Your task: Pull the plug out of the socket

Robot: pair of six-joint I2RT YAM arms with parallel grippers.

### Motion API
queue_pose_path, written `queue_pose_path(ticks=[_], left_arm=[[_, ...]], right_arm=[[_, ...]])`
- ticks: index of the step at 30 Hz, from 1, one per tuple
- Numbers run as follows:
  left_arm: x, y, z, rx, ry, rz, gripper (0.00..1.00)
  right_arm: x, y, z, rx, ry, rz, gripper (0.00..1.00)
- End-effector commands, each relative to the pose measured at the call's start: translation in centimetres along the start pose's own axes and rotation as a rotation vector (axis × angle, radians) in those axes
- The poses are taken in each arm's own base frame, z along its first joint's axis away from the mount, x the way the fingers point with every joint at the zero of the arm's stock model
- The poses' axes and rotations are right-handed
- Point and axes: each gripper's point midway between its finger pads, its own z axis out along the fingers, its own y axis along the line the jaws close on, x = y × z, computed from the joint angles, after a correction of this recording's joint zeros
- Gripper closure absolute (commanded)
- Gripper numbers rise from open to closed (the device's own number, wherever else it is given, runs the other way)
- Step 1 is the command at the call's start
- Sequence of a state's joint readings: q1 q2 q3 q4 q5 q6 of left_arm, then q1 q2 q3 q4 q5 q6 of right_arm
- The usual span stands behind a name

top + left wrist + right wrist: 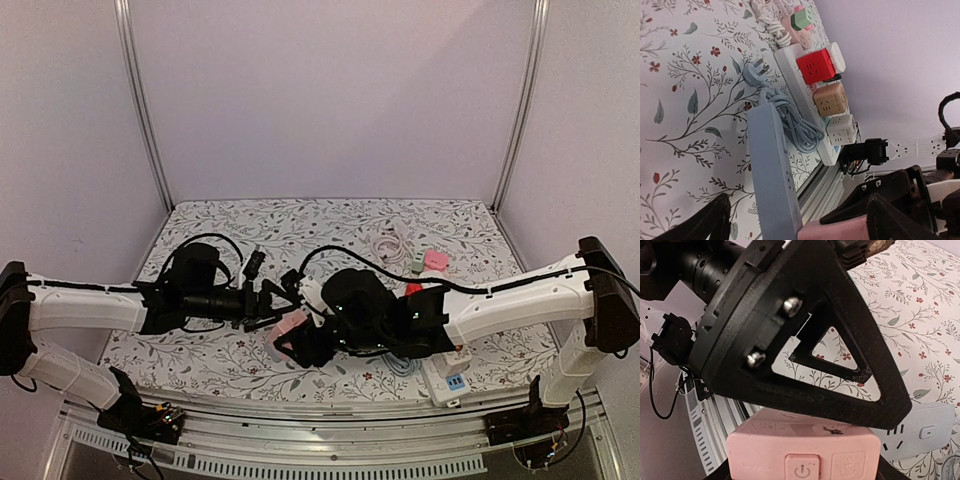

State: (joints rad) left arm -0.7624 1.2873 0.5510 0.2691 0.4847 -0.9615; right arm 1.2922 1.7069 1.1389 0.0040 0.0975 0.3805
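Where the arms meet just past the near rail (300, 420), you have the right gripper (296, 340) clamped on the pink socket (802, 450), held above the floral table (300, 215). You cannot tell what is plugged into it. Your left gripper (278, 303) stands beside it with its jaws wide apart. Beyond them, a blue-grey strip (772, 170) lies with its coiled cable and blue plug (756, 70). Next comes a white strip (790, 65) carrying a red cube (815, 67), a tan cube (830, 100) and a white cube (841, 129). Farthest off, pale lilac walls (330, 90) close the room.

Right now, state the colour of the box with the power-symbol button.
The box is pink; the right wrist view shows it best.
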Motion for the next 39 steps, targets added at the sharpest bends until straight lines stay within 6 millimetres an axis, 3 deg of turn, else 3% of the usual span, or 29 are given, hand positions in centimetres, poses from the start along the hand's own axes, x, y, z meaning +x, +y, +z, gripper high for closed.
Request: queue_pose_path(ticks=[1, 14, 20, 27, 39], left_arm=[[1.9, 0.7, 1.0, -0.027, 0.112, -0.013, 0.08], [4.9, 1.9, 2.5, -0.023, 0.252, -0.065, 0.23], [4.8, 1.5, 2.7, -0.007, 0.256, -0.062, 0.38], [5.0, 1.1, 2.7, 0.016, 0.269, -0.061, 0.57], [5.1, 0.4, 2.5, 0.042, 0.273, -0.03, 0.69]], right_arm=[[-3.0, 0.5, -0.8, -0.004, -0.11, -0.018, 0.54], [-3.4, 0.3, -1.3, 0.019, -0.125, -0.042, 0.55], [-3.4, -0.2, -1.1, 0.05, -0.125, -0.03, 0.65], [-3.0, -0.7, -0.7, 0.07, -0.116, 0.005, 0.67], [-2.5, -3.0, 0.1, 0.033, -0.085, 0.173, 0.7]])
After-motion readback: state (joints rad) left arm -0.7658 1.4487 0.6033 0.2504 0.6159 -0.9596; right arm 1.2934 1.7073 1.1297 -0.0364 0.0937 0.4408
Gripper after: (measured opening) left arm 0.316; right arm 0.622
